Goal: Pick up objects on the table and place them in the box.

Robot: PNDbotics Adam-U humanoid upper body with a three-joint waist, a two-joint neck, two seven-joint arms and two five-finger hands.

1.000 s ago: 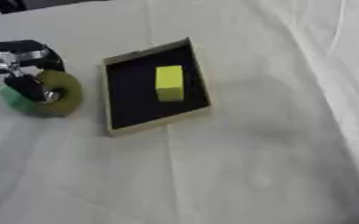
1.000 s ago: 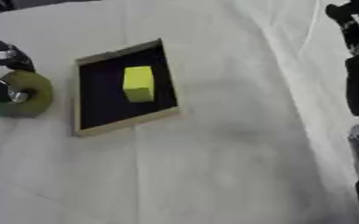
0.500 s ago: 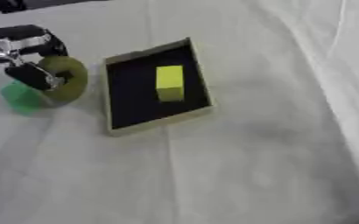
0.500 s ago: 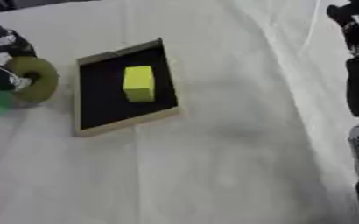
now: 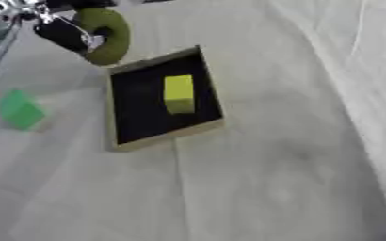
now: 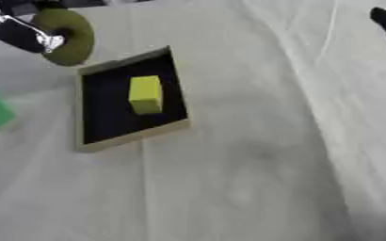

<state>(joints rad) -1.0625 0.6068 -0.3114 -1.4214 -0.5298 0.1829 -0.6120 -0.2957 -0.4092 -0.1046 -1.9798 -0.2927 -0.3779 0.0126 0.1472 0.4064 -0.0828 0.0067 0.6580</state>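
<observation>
Showing olive-green ring (image 5: 106, 34) in left hand (image 5: 60, 33).

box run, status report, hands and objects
Left hand shut on olive ring, lifted beside box. Right hand unclear at right edge. Yellow block in box. Green block on table.

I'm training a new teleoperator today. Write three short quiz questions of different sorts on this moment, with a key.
1. True or false: the yellow block lies inside the box.
2. Which hand holds the olive ring? A) left hand B) right hand C) neither
3. Fill in: the object left on the cloth, on the box's left, is a ____ block.

Key: 1. True. 2. A; its fingers are curled round the ring, held above the box's far left corner. 3. Green, the green block. The right arm shows only at the right eye view's right edge.
</observation>
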